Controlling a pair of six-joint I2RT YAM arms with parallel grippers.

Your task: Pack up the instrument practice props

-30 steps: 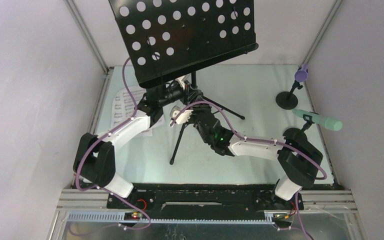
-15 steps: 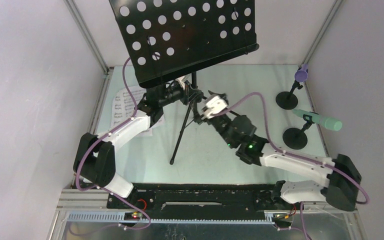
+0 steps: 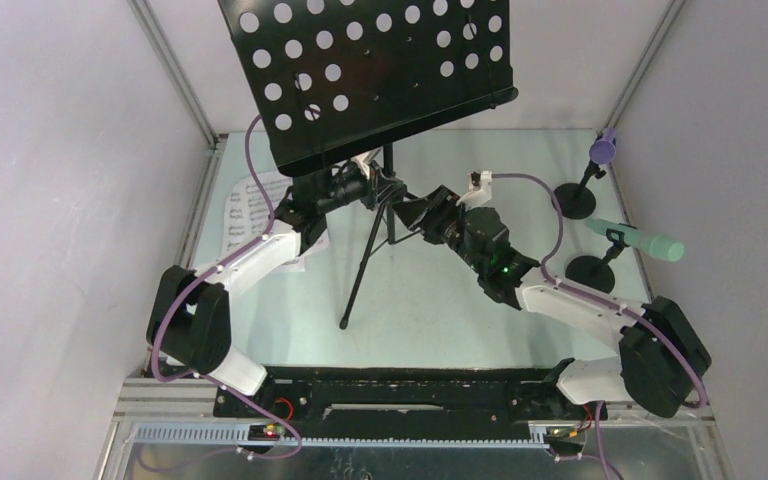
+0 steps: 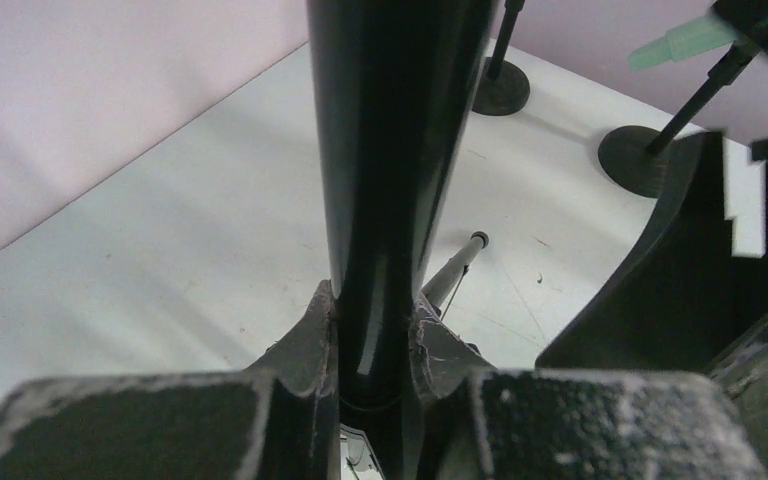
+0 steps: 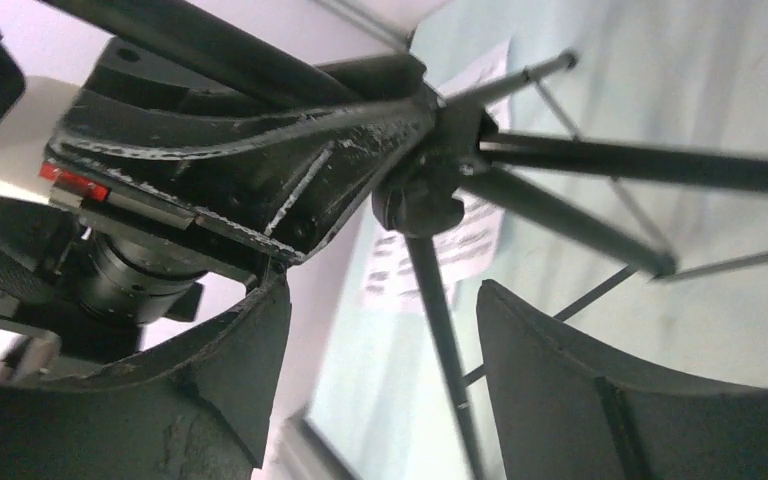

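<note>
The black music rack, with its perforated plate (image 3: 370, 70) tilted, stands at the middle of the table on tripod legs (image 3: 358, 275). My left gripper (image 3: 368, 188) is shut on its pole (image 4: 390, 150), one finger on each side (image 4: 372, 320). My right gripper (image 3: 415, 212) is open just right of the leg hub (image 5: 425, 190); one thin leg (image 5: 438, 310) runs between its fingers untouched (image 5: 385, 290). White sheet-music pages (image 3: 240, 215) lie at the left. The purple microphone (image 3: 603, 150) and the mint-green microphone (image 3: 640, 240) rest on round-based holders (image 3: 573, 200) (image 3: 590, 272) at the right.
Pale walls and metal corner posts (image 3: 175, 80) close in the table on three sides. The right arm's forearm (image 3: 570, 300) stretches from the near right toward the tripod, passing close by the mint-green microphone's holder.
My right arm has turned its wrist beside the tripod's legs, and its gripper has opened. The left gripper and the rack have stayed put.
</note>
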